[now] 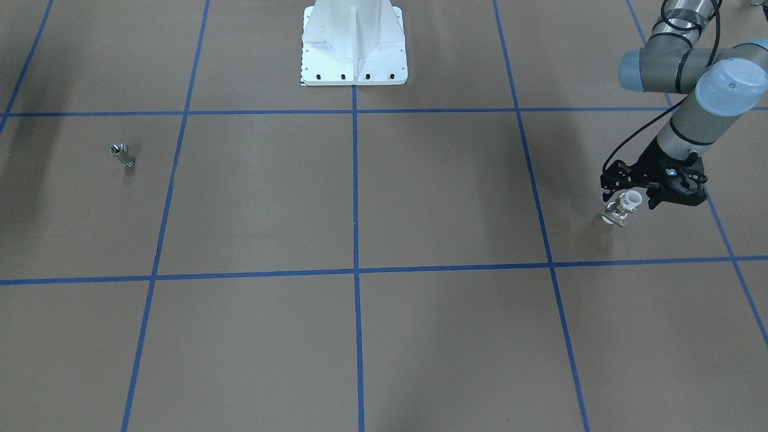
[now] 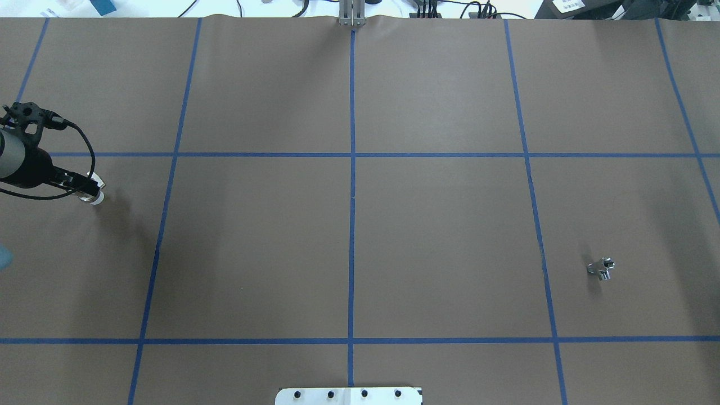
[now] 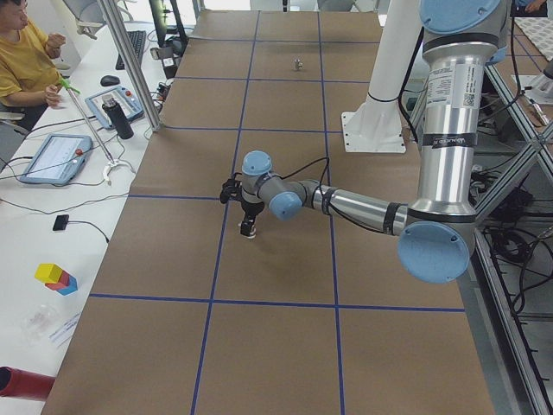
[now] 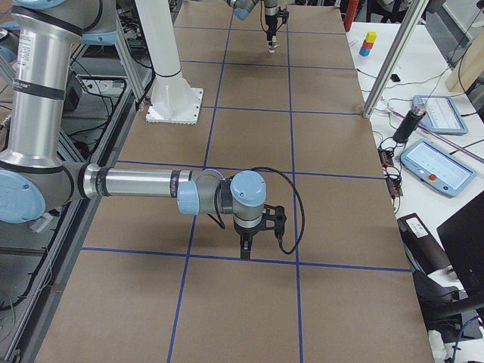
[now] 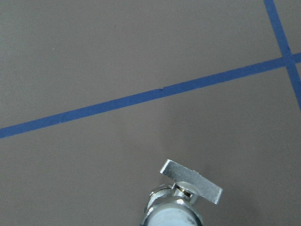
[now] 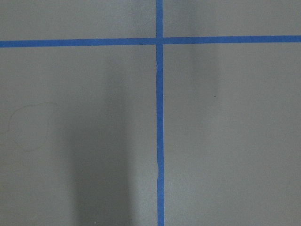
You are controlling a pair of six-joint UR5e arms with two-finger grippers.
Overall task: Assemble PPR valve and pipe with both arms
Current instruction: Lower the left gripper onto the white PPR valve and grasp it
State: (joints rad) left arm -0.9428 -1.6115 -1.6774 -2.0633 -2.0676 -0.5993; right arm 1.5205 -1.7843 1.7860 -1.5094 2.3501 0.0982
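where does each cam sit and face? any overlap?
Front: across the table, facing the pedestal; left arm, valve, pipe.
Overhead: above the table, looking down; left gripper at valve.
Left side: table's left end; left arm near.
Right side: right end; right arm near.
Left wrist: down onto the valve; no fingers.
Right wrist: down onto tape lines; no robot.
Front and overhead share valve and pipe.

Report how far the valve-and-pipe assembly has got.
Done: nothing joined yet. In hand: the left gripper is at the PPR valve; whether it grips is unclear. Left: the pipe lies alone, the right gripper not on it; pick-up and mating remain.
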